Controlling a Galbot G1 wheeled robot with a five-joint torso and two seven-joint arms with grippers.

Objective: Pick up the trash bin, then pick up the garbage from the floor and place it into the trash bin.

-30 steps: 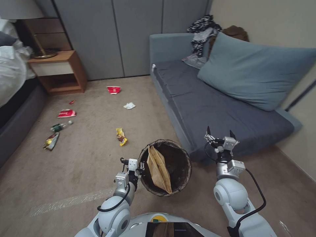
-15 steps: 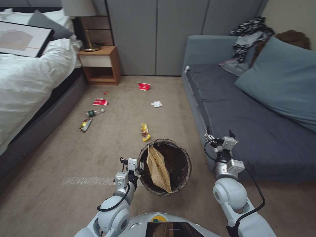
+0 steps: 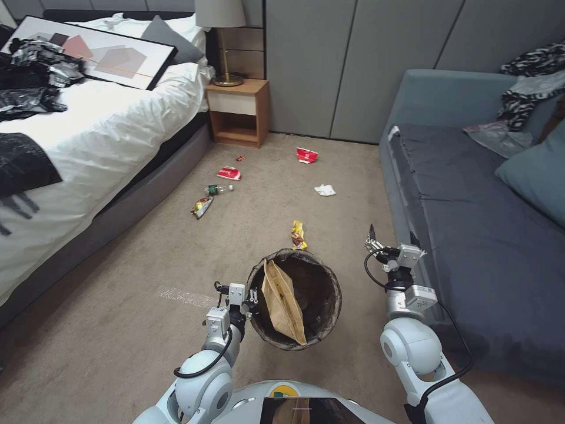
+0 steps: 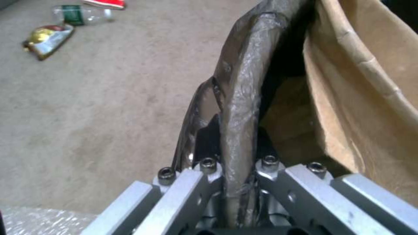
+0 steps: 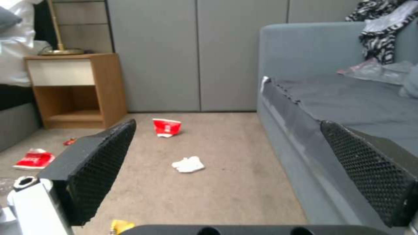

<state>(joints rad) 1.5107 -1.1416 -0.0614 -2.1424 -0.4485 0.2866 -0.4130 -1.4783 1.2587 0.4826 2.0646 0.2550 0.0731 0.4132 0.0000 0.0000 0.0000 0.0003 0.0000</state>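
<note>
The left tool is clamped on the crinkly, glossy dark liner at the rim of the round trash bin, held above the beige short-pile floor. A flat creased brown paper bag leans inside. The right tool, its mesh-textured pads spread wide, hangs empty beside the bin; a crumpled white tissue lies well ahead

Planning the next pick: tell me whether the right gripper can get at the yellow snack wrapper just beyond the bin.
Probably yes. The right gripper is open and empty, and bare carpet lies between it and the yellow wrapper.
</note>
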